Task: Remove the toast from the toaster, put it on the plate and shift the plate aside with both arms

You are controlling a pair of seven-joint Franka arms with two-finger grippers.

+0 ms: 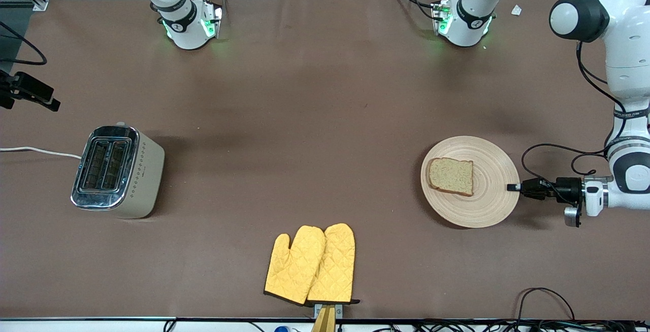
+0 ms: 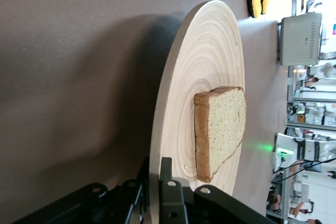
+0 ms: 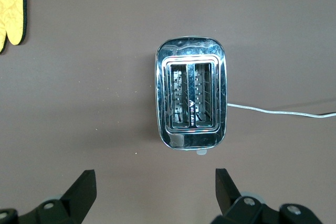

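The toast [image 1: 451,176] lies flat on the plate [image 1: 487,205], on the part of it toward the right arm's end of the counter [image 1: 315,119]. The plate rests on the counter toward the left arm's end. The left gripper [image 1: 513,187] is at the plate's rim, and its fingers [image 2: 170,198] are closed tight on the edge of the plate, one above and one below. The right gripper [image 3: 152,192] hangs above the toaster [image 1: 118,171], which stands toward the right arm's end; its fingers [image 3: 81,190] are spread wide and hold nothing. A pair of yellow oven mitts [image 1: 311,264] lies nearer to the front camera, between toaster and plate.
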